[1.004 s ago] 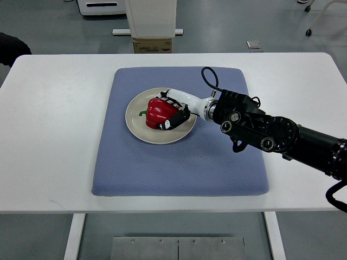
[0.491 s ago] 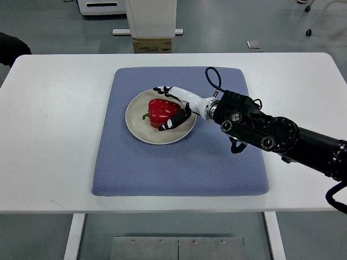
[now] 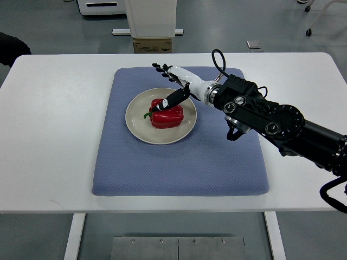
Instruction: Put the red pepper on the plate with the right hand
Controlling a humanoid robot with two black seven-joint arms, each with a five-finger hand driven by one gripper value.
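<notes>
red pepper (image 3: 165,115) centred on plate (image 3: 136,122) | right hand (image 3: 172,81) spread above, holding nothing

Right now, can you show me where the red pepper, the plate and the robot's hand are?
red pepper (image 3: 166,115), top view, middle of its red body.
plate (image 3: 142,131), top view, bare rim, lower left.
right hand (image 3: 174,82), top view, white palm.

A robotics lab: a plain white table (image 3: 54,135) stands on a grey floor (image 3: 43,27), with a white machine base (image 3: 152,19) and a cardboard box (image 3: 153,45) just behind the table.
</notes>
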